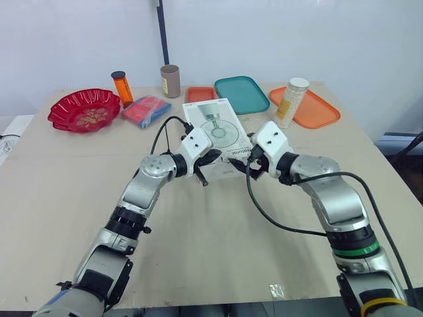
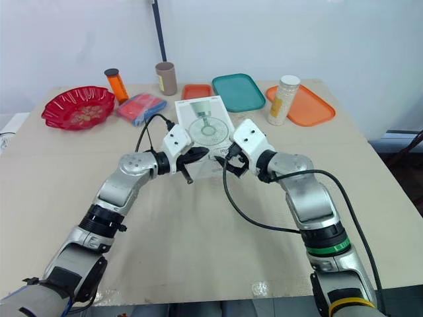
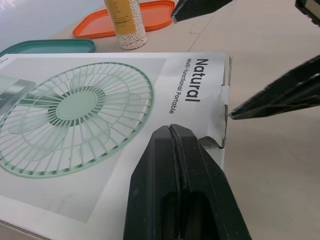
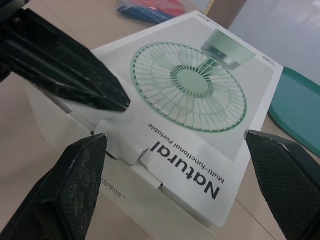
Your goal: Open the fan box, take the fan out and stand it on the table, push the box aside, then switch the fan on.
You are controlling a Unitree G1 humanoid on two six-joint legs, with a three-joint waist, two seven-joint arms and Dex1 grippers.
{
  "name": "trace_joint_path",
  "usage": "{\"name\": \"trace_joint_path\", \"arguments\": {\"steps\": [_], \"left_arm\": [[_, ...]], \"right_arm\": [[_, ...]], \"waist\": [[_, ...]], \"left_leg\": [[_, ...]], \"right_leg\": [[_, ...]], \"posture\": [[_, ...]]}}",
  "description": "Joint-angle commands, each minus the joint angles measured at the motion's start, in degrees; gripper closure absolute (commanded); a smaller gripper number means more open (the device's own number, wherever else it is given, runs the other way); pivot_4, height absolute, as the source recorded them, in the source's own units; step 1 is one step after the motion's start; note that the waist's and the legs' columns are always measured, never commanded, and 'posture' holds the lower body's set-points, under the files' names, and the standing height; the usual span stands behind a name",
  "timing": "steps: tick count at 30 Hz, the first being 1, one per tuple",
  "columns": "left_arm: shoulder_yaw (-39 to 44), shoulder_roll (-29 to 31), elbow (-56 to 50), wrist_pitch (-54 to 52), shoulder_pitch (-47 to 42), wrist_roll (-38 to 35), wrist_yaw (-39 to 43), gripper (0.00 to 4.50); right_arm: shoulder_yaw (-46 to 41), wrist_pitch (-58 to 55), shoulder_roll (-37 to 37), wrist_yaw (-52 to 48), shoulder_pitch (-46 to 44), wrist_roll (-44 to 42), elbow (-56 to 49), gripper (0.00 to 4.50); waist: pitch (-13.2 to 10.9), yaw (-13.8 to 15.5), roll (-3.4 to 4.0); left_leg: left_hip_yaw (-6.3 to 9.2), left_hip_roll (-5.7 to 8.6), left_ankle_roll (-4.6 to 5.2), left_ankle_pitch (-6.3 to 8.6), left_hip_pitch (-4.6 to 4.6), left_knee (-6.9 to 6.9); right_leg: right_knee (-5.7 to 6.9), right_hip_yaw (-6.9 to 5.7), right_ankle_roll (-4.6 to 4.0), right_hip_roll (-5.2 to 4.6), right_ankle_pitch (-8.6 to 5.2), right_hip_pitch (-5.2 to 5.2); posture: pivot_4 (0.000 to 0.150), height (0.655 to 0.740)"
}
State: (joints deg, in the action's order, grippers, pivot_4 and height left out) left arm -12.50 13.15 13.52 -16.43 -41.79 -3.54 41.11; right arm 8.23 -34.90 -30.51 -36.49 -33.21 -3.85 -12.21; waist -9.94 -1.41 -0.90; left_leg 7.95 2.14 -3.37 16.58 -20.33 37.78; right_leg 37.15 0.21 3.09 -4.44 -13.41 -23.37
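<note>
The white fan box [image 1: 221,132], printed with a pale green fan, lies flat in the middle of the table. My left gripper [image 1: 210,158] is shut, and its tip rests on the box top [image 3: 75,110] at the near end, beside the small closing tab [image 3: 220,116]. I see nothing between its fingers. My right gripper [image 1: 248,165] is open at the same near end, its two fingers [image 4: 75,190] spread wide on either side of the box's near end [image 4: 190,85]. The tab stands slightly lifted. The fan itself is hidden inside.
Behind the box stand a teal tray [image 1: 241,94], a small orange tray [image 1: 200,94], and a large orange tray [image 1: 310,109] with a jar of white beads [image 1: 291,102]. At the back left are a red bowl [image 1: 84,109], an orange bottle [image 1: 121,87], a brown cup [image 1: 170,80] and a red-blue packet [image 1: 146,109].
</note>
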Motion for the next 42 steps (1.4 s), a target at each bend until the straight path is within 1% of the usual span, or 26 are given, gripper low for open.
{"name": "trace_joint_path", "arguments": {"steps": [1, 16, 25, 34, 40, 42], "left_arm": [[0.22, 0.57, 1.30, -0.16, -0.78, 0.71, -0.40, 4.45], [-0.38, 0.78, -0.28, -1.20, 0.59, 0.49, -0.03, 4.45], [-1.03, 0.36, -0.53, -1.24, 0.72, 0.37, 0.51, 4.45], [-1.15, 0.19, -0.87, -1.38, 0.94, 0.32, 0.76, 4.45], [-1.24, -0.01, -1.09, -1.50, 1.11, 0.40, 0.64, 4.45], [-1.03, 0.16, -1.38, -1.67, 1.25, 0.39, 0.48, 4.45]], "right_arm": [[-0.90, 0.39, -0.85, -0.31, 0.38, -0.27, -2.90, 0.00], [1.55, 4.64, 1.07, 1.14, -1.78, 2.70, 3.56, 0.00], [-0.03, 4.02, 1.87, 1.89, -4.11, 2.24, 3.55, 0.00], [1.11, 6.00, 0.56, 1.62, -3.25, 3.52, 3.69, 0.00], [2.43, 8.76, 2.00, 3.42, -4.75, 5.32, 7.62, 0.00], [0.69, 8.11, 2.53, 3.26, -4.95, 3.48, 6.74, 0.00]], "waist": [[0.00, 0.00, 0.00], [0.00, -0.01, 0.00], [0.00, -0.02, 0.00], [0.00, 0.00, 0.00], [0.00, 0.00, 0.00], [0.00, 0.00, 0.00]], "left_leg": [[0.00, 0.00, 0.00, 0.00, 0.00, 0.00], [0.00, 0.00, -0.01, -0.01, 0.00, 0.00], [0.00, 0.00, -0.02, -0.01, 0.00, 0.00], [0.00, 0.01, -0.02, -0.01, 0.00, 0.00], [0.00, 0.00, -0.01, -0.01, -0.01, 0.00], [0.00, 0.00, -0.02, -0.01, 0.00, 0.00]], "right_leg": [[0.00, 0.00, 0.00, 0.00, 0.00, 0.00], [-0.01, 0.00, 0.00, 0.00, 0.00, 0.00], [0.00, 0.00, 0.00, 0.00, 0.00, 0.00], [-0.02, 0.00, 0.00, -0.01, 0.00, 0.00], [-0.01, 0.00, 0.00, -0.01, 0.00, 0.00], [-0.02, 0.00, 0.00, -0.01, 0.00, 0.00]], "posture": [[0.150, 0.7400], [0.150, 0.7400], [0.150, 0.7400], [0.150, 0.7400], [0.150, 0.7400], [0.150, 0.7400]]}}
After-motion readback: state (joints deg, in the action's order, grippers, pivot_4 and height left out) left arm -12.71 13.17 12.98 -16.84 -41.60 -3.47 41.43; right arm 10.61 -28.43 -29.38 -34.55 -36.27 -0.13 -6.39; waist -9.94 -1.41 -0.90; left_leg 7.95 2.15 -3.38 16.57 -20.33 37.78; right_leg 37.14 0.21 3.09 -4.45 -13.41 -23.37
